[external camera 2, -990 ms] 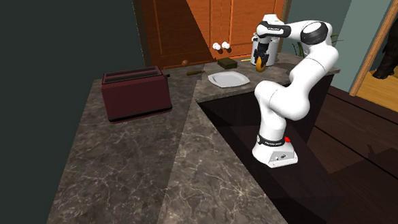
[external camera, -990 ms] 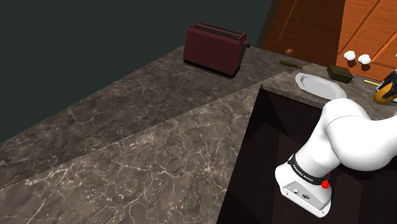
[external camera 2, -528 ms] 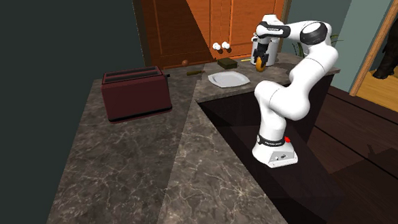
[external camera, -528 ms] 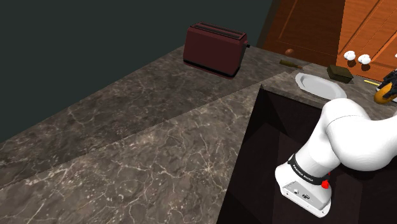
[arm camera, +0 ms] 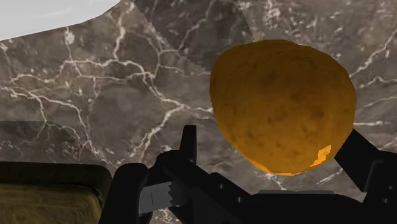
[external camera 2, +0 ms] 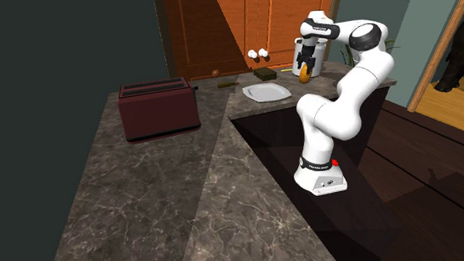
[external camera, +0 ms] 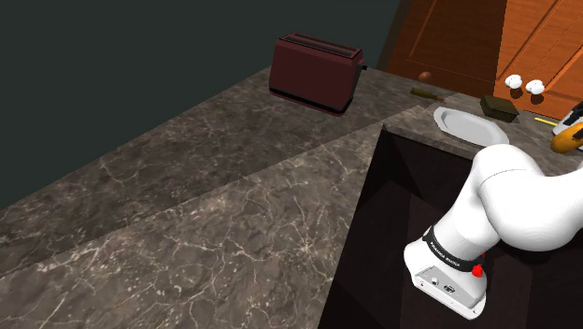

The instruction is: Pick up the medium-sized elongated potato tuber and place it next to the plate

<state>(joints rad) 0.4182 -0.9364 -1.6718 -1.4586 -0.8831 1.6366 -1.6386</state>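
Black hand (arm camera: 270, 147) open around lumpy, rough-skinned orange-brown potato (arm camera: 283, 105), over white-veined dark marble counter (arm camera: 127, 83), near smooth white plate (external camera 2: 266, 93)

**A home kitchen**

A long countertop (external camera: 234, 215) of dark, white-veined stone runs beside a dark wall. A deep-red toaster (external camera: 316, 72) with slots on top stands on it, and a white plate (external camera: 467, 126) lies farther along. Behind the counter rise orange-brown wooden cabinet doors (external camera 2: 219, 31) with panelled fronts. At the second exterior view's right, a framed doorway (external camera 2: 446, 63) opens onto a wooden floor (external camera 2: 452, 102)
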